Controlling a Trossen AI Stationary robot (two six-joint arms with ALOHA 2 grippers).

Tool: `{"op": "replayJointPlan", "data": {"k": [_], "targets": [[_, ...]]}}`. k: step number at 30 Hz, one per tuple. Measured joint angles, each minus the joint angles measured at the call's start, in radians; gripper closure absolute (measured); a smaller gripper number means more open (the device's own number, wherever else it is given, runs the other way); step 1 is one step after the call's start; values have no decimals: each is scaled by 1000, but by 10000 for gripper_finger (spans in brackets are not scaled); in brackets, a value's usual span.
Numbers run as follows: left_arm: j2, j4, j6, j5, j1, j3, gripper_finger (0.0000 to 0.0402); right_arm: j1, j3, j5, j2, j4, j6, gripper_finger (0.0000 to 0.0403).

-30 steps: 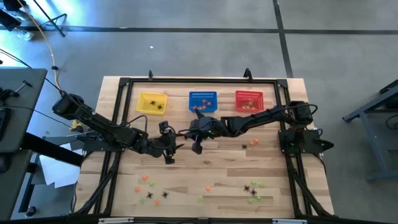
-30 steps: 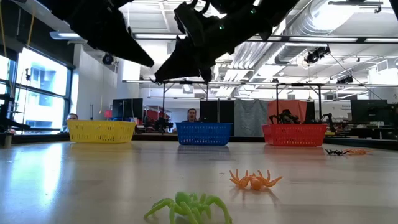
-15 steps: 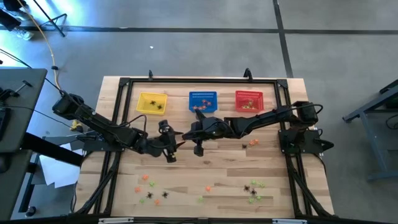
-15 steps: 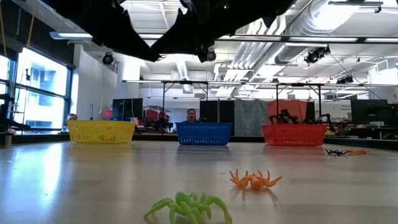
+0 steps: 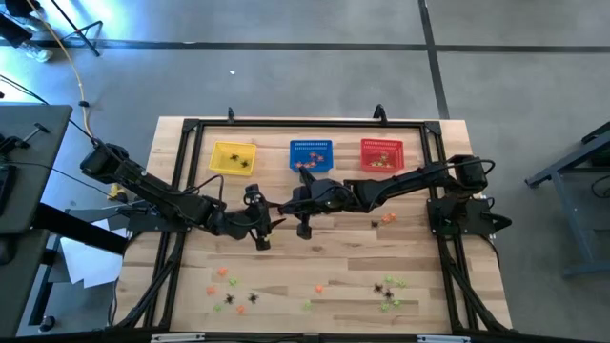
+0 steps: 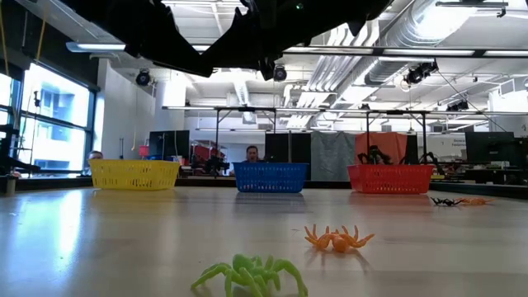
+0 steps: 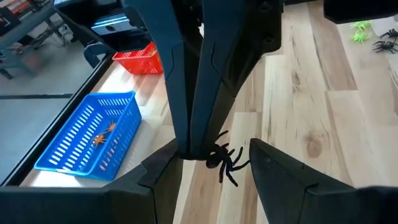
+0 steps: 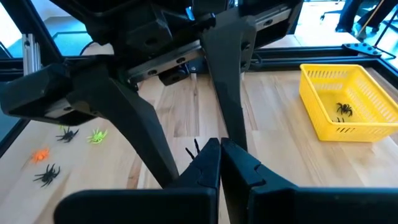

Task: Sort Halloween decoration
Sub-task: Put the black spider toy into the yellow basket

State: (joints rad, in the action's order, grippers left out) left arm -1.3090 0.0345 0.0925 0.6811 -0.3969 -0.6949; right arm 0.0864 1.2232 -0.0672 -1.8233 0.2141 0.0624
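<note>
Right gripper (image 7: 196,149) — clenched on black spider (image 7: 225,158), raised mid-table | left gripper (image 7: 208,171) — partly open level with it, likely to receive a handover | yellow basket (image 8: 348,109) holds two black spiders — probable destination.

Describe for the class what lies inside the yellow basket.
Inside the yellow basket, the right wrist view shows two black spiders on the mesh floor. The near wall hides part of the floor, so more trinkets could sit there.
</note>
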Motion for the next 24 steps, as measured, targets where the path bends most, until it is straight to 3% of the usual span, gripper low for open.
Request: {"op": "replayJointPlan", "data": {"k": [7, 15, 24], "targets": [[0, -3, -10, 5, 0, 0, 252, 2, 0, 0, 0, 9, 0, 403], [0, -5, -10, 5, 2, 0, 388, 21, 0, -2, 0, 19, -18, 403], [0, -5, -8, 7, 5, 0, 399, 21, 0, -1, 0, 18, 0, 403]]}}
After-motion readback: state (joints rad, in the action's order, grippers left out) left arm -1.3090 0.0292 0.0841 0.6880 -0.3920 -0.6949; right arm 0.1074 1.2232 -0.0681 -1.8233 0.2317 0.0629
